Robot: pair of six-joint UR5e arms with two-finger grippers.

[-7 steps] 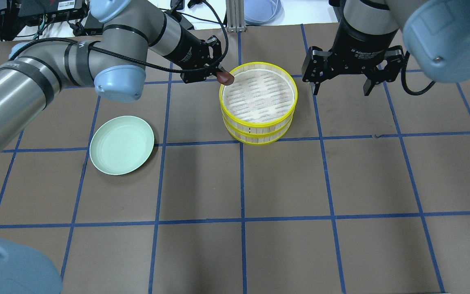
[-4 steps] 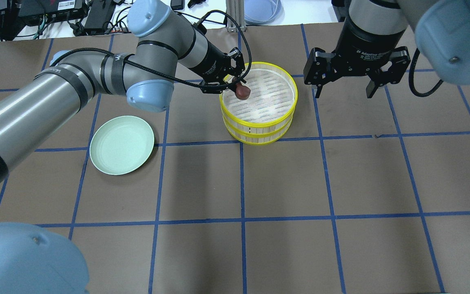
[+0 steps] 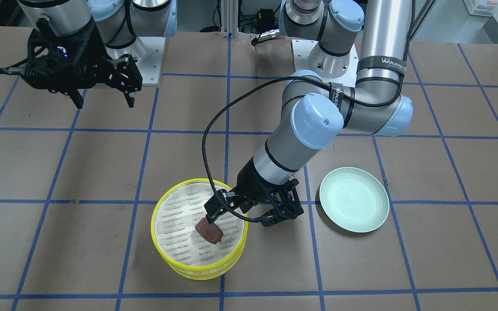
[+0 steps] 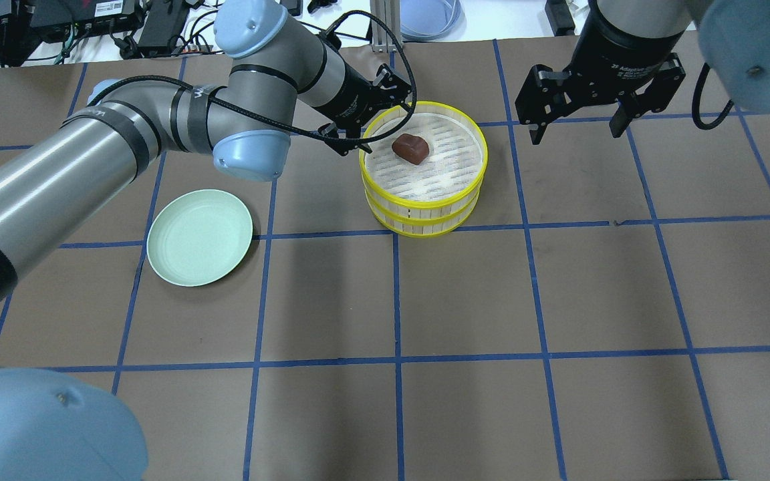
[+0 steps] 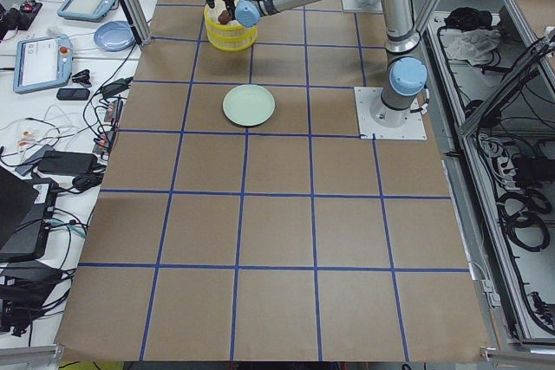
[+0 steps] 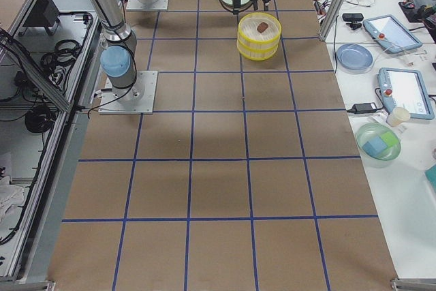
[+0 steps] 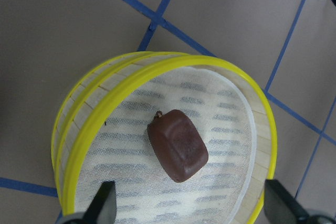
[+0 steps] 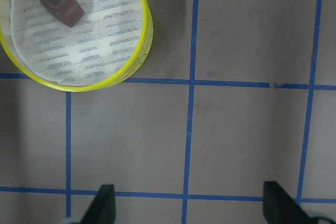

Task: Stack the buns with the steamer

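The steamer (image 4: 418,219) is two yellow-rimmed trays stacked one on the other, at the far middle of the table. The dark brown bun (image 4: 410,147) lies loose on the top tray's slatted floor; it also shows in the left wrist view (image 7: 177,145) and the front view (image 3: 209,231). My left gripper (image 4: 375,119) is open and empty, over the steamer's left rim, just beside the bun. My right gripper (image 4: 575,130) is open and empty, above the table to the right of the steamer. The cream-white bun is not in view.
An empty pale green plate (image 4: 199,237) lies on the table to the left of the steamer, below my left arm's elbow. The brown table has a blue tape grid. Cables and devices lie beyond the far edge.
My left gripper carried the brown bun over the top tray and let it go. The bun now lies on the tray floor and the gripper is open. My right gripper moved slightly farther away.
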